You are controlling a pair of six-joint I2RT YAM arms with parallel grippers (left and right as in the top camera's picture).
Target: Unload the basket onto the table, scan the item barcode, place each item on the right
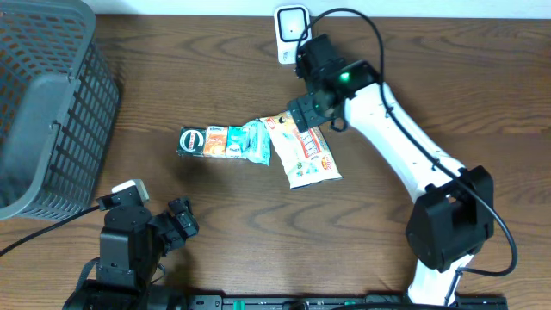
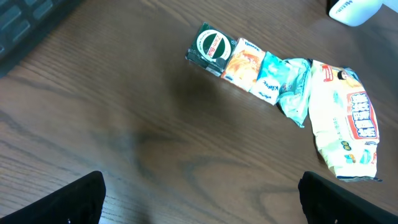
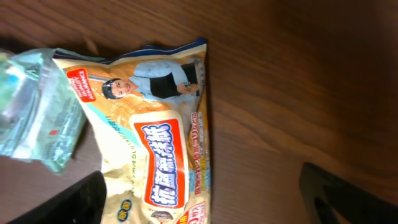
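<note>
A yellow-and-white snack bag (image 1: pixel 308 153) with a red label lies flat on the wooden table, next to a strip of small packs (image 1: pixel 222 142) coloured green, orange and teal. My right gripper (image 1: pixel 307 116) hovers over the bag's upper end, open. In the right wrist view the bag (image 3: pixel 155 143) lies partly between the spread fingers of this gripper (image 3: pixel 211 205). No barcode shows on the bag. A white scanner (image 1: pixel 292 30) stands at the table's far edge. My left gripper (image 1: pixel 182 222) rests near the front left, open and empty (image 2: pixel 202 205), well short of the strip (image 2: pixel 249 62) and the bag (image 2: pixel 345 134).
A dark grey mesh basket (image 1: pixel 43 112) fills the left side of the table. The teal pack (image 3: pixel 37 112) touches the bag's left edge. The scanner's base (image 2: pixel 354 9) shows at the top right of the left wrist view.
</note>
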